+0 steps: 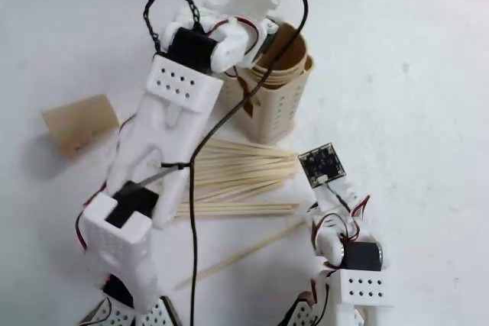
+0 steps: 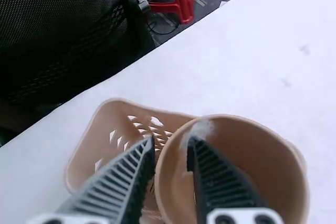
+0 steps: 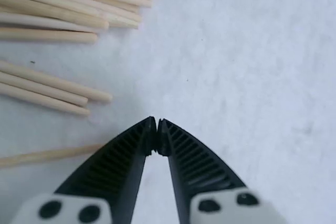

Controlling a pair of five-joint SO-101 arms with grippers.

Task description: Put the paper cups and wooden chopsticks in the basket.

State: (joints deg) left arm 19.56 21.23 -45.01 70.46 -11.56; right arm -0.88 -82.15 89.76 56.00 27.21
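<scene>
While left gripper (image 2: pixel 170 141) straddles a paper cup (image 2: pixel 252 156) rim over the basket (image 2: pixel 97 135), right gripper (image 3: pixel 157 125) tips together, beside wooden chopsticks (image 3: pixel 58 11).

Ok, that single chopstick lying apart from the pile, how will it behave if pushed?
Thin and round, the chopstick would probably roll or pivot on the smooth table. It looks light and stiff, so it likely skids rather than bends.
</scene>
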